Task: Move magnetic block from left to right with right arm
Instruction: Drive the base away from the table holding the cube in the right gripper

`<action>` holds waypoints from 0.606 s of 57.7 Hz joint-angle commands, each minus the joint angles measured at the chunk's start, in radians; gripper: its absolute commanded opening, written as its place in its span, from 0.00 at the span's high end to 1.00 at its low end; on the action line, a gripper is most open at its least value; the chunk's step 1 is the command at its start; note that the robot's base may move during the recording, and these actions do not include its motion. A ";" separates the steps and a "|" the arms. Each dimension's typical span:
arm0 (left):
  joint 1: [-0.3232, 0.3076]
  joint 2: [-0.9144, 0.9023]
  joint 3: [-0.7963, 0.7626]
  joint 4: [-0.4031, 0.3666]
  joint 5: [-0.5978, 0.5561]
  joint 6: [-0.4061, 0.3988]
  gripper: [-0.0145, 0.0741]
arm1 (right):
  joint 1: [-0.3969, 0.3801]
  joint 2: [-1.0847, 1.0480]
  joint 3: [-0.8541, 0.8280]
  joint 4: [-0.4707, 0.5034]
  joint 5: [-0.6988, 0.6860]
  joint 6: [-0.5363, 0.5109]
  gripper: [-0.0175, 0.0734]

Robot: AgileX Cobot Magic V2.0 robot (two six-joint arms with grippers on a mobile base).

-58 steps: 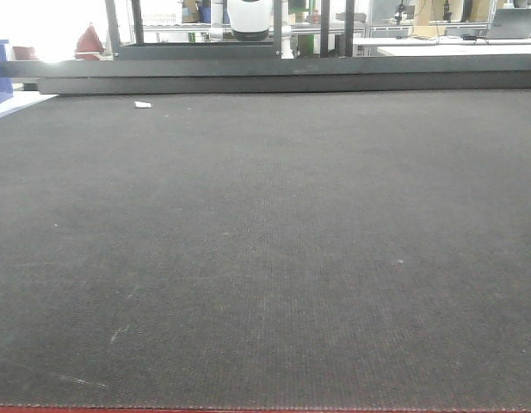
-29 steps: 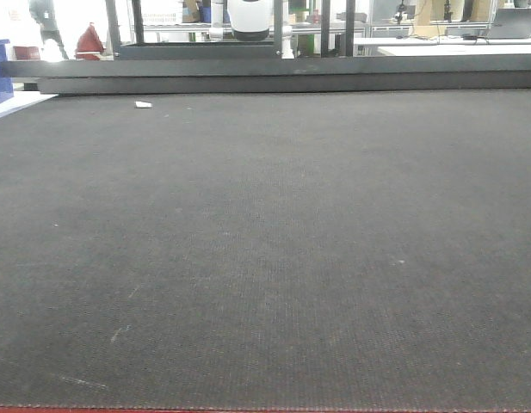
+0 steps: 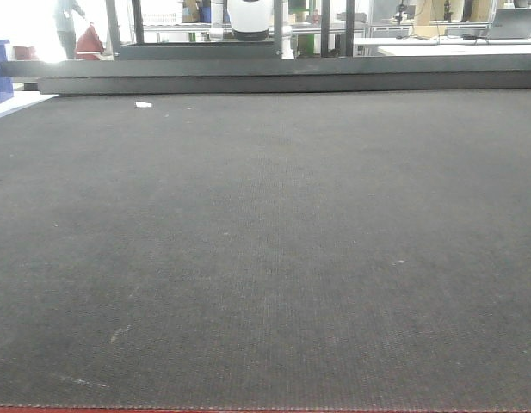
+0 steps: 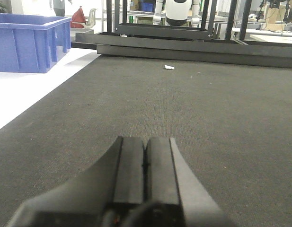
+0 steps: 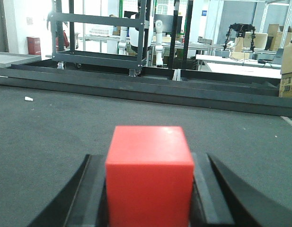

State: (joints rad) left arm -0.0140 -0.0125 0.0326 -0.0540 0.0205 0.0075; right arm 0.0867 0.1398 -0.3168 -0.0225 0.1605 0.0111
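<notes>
Though gripped, magnetic block [image 5: 149,177] matte red.

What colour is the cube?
The cube is bright red, plain all over. It shows best in the right wrist view.

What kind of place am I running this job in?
Most likely a robotics lab or workshop: a wide dark mat as the work surface, black metal racks behind it, a blue plastic crate beside it, and what looks like a white robot standing further back.
</notes>
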 commanded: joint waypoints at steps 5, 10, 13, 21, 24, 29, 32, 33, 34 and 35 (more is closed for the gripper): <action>0.002 -0.011 0.008 -0.003 -0.083 -0.007 0.98 | -0.006 0.009 -0.028 -0.011 -0.081 -0.011 0.54; 0.002 -0.011 0.008 -0.003 -0.083 -0.007 0.98 | -0.006 0.009 -0.028 -0.011 -0.081 -0.011 0.54; 0.002 -0.011 0.008 -0.003 -0.083 -0.007 0.98 | -0.006 0.009 -0.028 -0.011 -0.081 -0.011 0.54; 0.002 -0.011 0.008 -0.003 -0.083 -0.007 0.98 | -0.006 0.009 -0.028 -0.011 -0.081 -0.011 0.54; 0.002 -0.011 0.008 -0.003 -0.083 -0.007 0.98 | -0.006 0.009 -0.028 -0.011 -0.081 -0.011 0.54; 0.002 -0.011 0.008 -0.003 -0.083 -0.007 0.98 | -0.006 0.009 -0.028 -0.011 -0.081 -0.011 0.54; 0.002 -0.011 0.008 -0.003 -0.083 -0.007 0.98 | -0.006 0.009 -0.028 -0.011 -0.081 -0.011 0.54; 0.002 -0.011 0.008 -0.003 -0.083 -0.007 0.98 | -0.006 0.009 -0.028 -0.011 -0.081 -0.011 0.54; 0.002 -0.011 0.008 -0.003 -0.083 -0.007 0.98 | -0.006 0.009 -0.028 -0.011 -0.081 -0.011 0.54; 0.002 -0.011 0.008 -0.003 -0.083 -0.007 0.98 | -0.006 0.009 -0.028 -0.011 -0.081 -0.011 0.54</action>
State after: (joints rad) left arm -0.0140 -0.0125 0.0326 -0.0540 0.0205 0.0075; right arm 0.0867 0.1398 -0.3168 -0.0225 0.1605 0.0095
